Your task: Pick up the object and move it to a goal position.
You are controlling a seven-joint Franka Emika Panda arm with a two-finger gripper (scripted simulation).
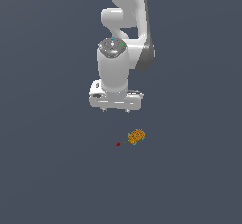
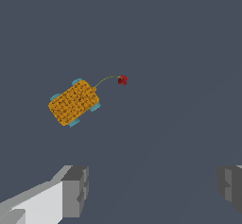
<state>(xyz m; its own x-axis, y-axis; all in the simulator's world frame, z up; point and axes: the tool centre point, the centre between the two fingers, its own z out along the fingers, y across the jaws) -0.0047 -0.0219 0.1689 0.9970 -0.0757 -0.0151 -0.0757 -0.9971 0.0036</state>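
Note:
The object (image 1: pixel 136 136) is a small orange lumpy cluster with cyan flecks, lying on the flat grey ground below my gripper (image 1: pixel 116 110) and slightly toward the exterior view's right. In the wrist view the object (image 2: pixel 74 102) appears as an orange speckled block with cyan bits at its edges. The object's string ends in a tiny dark-red dot just to the exterior view's left of the orange cluster. In the wrist view a thin curved line joins the red dot (image 2: pixel 123 80) to the orange cluster. My gripper (image 2: pixel 152 190) hangs above the object, open and empty, its grey fingers (image 2: pixel 75 190) wide apart.
The white arm (image 1: pixel 124 24) rises behind the gripper at the top of the exterior view. Plain dark grey ground (image 1: pixel 56 171) surrounds everything.

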